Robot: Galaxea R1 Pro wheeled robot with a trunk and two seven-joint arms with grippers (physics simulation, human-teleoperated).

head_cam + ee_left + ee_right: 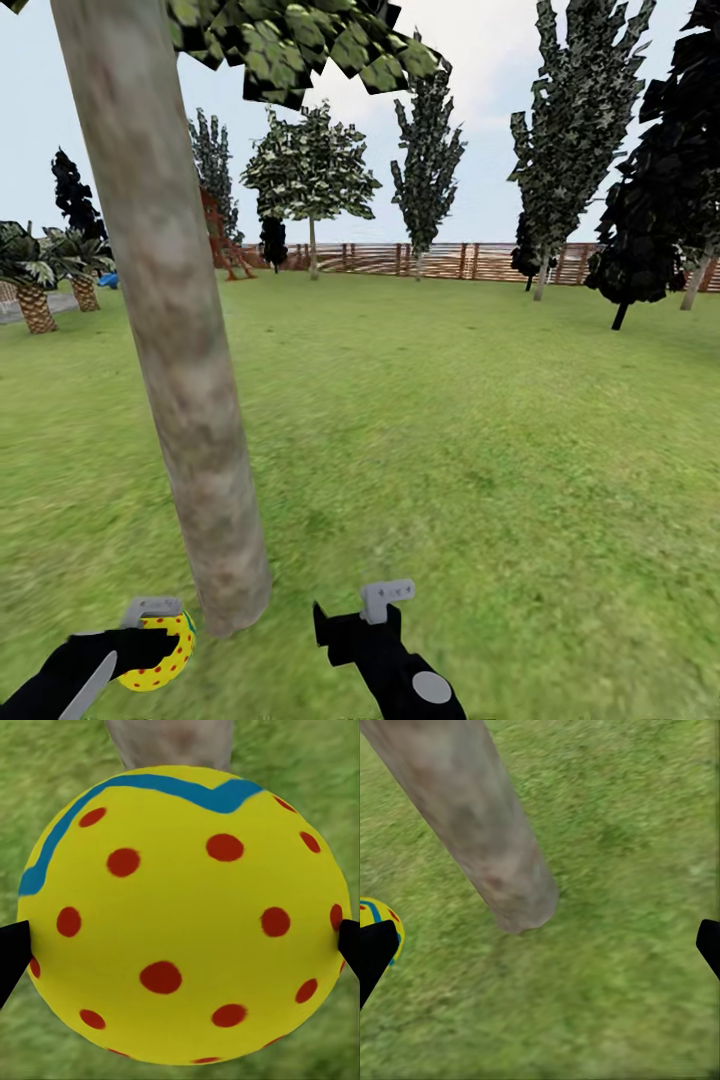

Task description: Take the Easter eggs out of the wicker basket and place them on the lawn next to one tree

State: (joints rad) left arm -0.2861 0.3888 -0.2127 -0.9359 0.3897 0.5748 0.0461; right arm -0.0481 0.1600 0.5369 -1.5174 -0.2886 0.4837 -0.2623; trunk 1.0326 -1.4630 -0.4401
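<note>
your left pincer point(150, 640) grips an egg point(184, 915) just short of the trunk point(170, 330); lower to the grass point(480, 450) before letting go, right pincer point(365, 610) open, empty.

Both arms are sitting low at the bottom of the head view. Left gripper point(150, 640) has its fingers clamped on either side of an Easter egg point(184, 915). Right gripper point(350, 615) hangs with fingers spread wide, nothing between them.
</note>
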